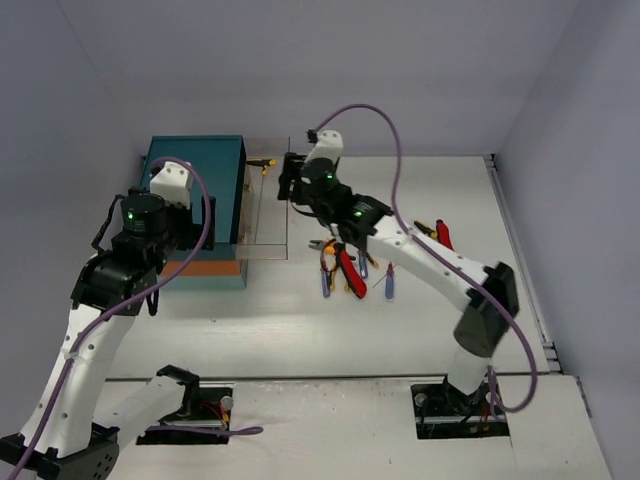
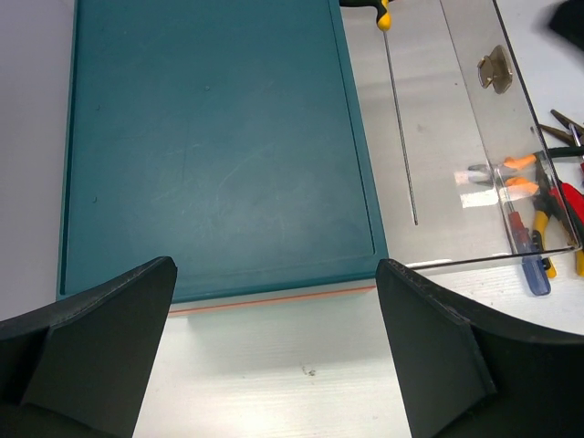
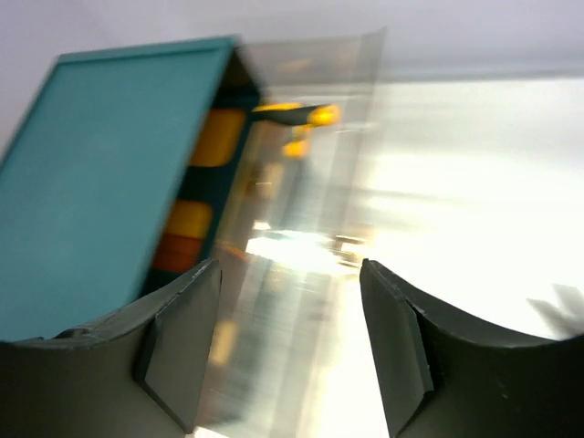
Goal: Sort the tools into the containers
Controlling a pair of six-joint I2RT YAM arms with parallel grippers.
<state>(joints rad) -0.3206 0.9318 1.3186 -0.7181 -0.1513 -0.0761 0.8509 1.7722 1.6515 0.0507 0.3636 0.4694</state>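
The teal chest (image 1: pixel 195 195) with an orange band stands at the left. One clear drawer (image 1: pixel 265 205) is pulled out to the right, and a yellow-and-black-handled screwdriver (image 1: pixel 262 162) lies at its far end. My right gripper (image 1: pixel 290 188) is open and empty at the drawer's front. Its wrist view is blurred and shows the chest (image 3: pixel 100 164) and the drawer (image 3: pixel 301 192). My left gripper (image 2: pixel 274 356) is open and empty above the chest's near edge (image 2: pixel 210 137). A pile of tools (image 1: pixel 345 265) lies right of the drawer and also shows in the left wrist view (image 2: pixel 538 210).
Two more tools, one red-handled (image 1: pixel 442 233), lie further right on the white table. The drawer's brass knob (image 2: pixel 494 70) faces the pile. Grey walls close in the back and both sides. A rail (image 1: pixel 520 260) runs along the table's right edge.
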